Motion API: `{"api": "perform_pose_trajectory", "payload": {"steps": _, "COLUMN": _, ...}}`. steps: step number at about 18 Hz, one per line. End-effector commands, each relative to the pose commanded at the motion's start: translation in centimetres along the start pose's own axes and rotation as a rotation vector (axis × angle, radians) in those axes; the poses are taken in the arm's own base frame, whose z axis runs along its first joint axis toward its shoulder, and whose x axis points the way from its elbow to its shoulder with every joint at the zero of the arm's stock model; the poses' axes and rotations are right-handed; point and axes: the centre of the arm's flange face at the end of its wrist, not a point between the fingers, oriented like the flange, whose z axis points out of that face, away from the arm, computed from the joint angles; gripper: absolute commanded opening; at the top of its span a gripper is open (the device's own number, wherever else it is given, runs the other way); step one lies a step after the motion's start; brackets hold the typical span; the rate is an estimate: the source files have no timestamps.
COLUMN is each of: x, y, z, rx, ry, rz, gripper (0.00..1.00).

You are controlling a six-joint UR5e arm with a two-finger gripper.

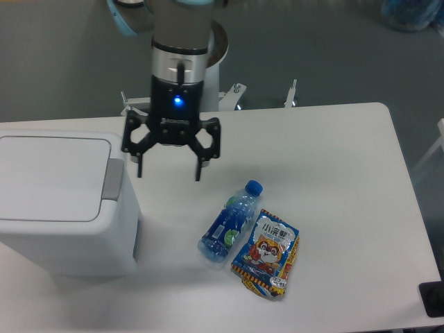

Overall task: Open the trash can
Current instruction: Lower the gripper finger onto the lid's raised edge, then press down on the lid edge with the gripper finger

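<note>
White surface [333, 159] carries all items. Trash can [62, 201]: large white boxy bin, rounded corners, flat rectangular lid lying shut, grey push-button strip along the lid's right edge; it sits just left of the claw and a little nearer the camera. Claw [168, 172]: released, fingers spread wide, nothing held, hanging above the surface close to the grey strip. Blue-capped bottle [230, 223] lies on its side below-right of the claw. Snack packet [266, 254] lies touching the bottle's right side.
</note>
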Motion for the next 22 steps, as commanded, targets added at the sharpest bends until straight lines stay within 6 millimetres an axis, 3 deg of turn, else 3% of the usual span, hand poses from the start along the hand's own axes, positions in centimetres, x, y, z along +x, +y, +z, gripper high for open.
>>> {"api": "perform_pose_trajectory", "payload": {"steps": 9, "x": 1.1, "y": 0.0, "z": 2.1, "rx": -0.016, "ry": 0.016, "rz": 0.022, "gripper": 1.0}}
{"api": "perform_pose_trajectory", "payload": {"steps": 22, "x": 1.2, "y": -0.1, "z": 2.0, "rx": -0.008, "ry": 0.014, "rz": 0.029, "gripper": 1.0}}
